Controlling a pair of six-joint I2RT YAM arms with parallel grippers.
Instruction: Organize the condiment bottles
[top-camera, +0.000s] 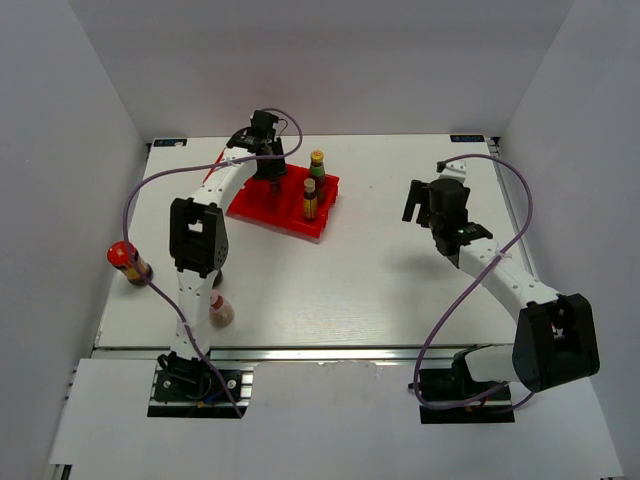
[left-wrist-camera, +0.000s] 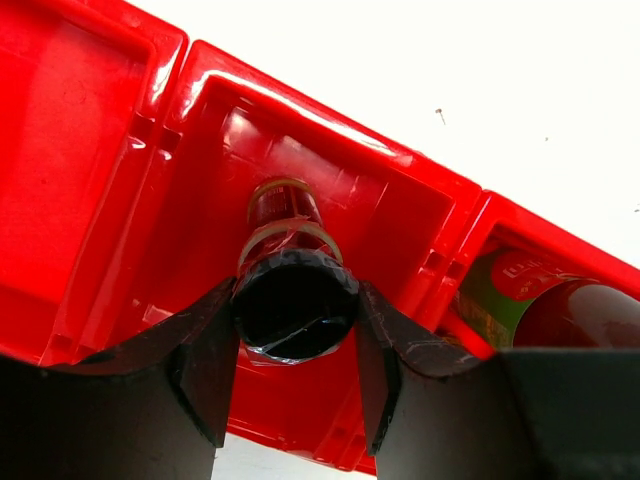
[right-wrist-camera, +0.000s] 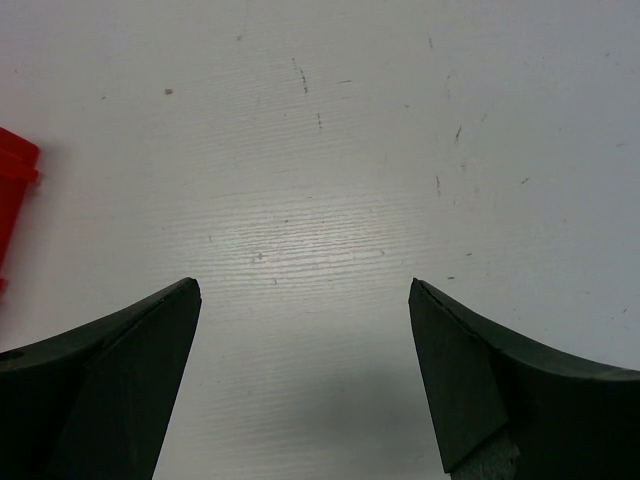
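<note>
My left gripper (top-camera: 272, 172) is over the red tray (top-camera: 255, 208), and in the left wrist view it (left-wrist-camera: 297, 300) is shut on the black cap of the dark-capped bottle (left-wrist-camera: 283, 212). That bottle stands upright in the tray's middle compartment (left-wrist-camera: 390, 215). The green bottle (top-camera: 317, 162) and the yellow-capped dark bottle (top-camera: 310, 197) stand in the tray's right compartment. A red-lidded brown jar (top-camera: 126, 260) stands at the table's left edge. The pink-capped pale bottle (top-camera: 220, 312) stands near the left arm's base. My right gripper (top-camera: 432, 212) is open and empty over bare table (right-wrist-camera: 305, 290).
The tray's left compartment (left-wrist-camera: 60, 170) holds nothing that I can see. The left arm's elbow (top-camera: 197, 235) hangs over the table's left side and hides what lies under it. White walls enclose the table on three sides.
</note>
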